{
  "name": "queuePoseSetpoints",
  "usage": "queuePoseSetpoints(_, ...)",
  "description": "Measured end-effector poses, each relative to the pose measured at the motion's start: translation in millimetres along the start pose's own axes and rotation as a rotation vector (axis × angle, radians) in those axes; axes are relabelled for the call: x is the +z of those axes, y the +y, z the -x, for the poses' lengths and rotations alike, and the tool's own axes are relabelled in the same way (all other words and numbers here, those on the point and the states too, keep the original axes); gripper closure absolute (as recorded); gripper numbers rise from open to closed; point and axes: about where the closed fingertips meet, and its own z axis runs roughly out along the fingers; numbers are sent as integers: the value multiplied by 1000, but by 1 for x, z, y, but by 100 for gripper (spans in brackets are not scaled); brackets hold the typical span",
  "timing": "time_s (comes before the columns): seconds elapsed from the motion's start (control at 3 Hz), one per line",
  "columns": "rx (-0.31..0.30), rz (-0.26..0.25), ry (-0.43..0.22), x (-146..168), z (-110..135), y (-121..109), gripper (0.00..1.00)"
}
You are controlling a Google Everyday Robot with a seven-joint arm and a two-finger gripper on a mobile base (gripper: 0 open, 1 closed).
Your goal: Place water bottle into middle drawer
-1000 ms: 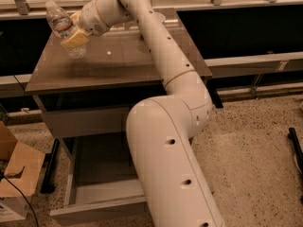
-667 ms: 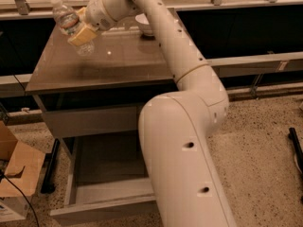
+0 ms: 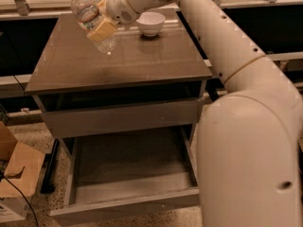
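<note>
Claw (image 3: 101,30) over tabletop (image 3: 123,67) grips water bottle (image 3: 83,6); label (image 3: 86,14) unreadable.

Above the cabinet top (image 3: 118,65), jaws around water bottle (image 3: 84,11), bowl (image 3: 150,22) to their right, middle drawer (image 3: 128,205) below.

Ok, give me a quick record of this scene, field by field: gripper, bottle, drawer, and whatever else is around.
gripper: gripper above the back left of the cabinet top, fingers shut on the water bottle
water bottle: held off the surface, tilted, cap pointing up and left
middle drawer: middle drawer pulled open, nothing inside
cabinet top: a white bowl stands near the back edge
floor: cardboard box left of the cabinet
task status: bottle not yet in the drawer
</note>
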Motion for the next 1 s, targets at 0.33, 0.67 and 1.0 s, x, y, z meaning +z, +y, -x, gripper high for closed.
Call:
queuePoseSetpoints(0.33, 39, -43, 63, -43, -5, 29, 100)
queuePoseSetpoints(0.67, 119, -19, 157, -59, -25, 77, 100)
queuePoseSetpoints(1.0, 236, 65, 262, -53, -58, 141, 100)
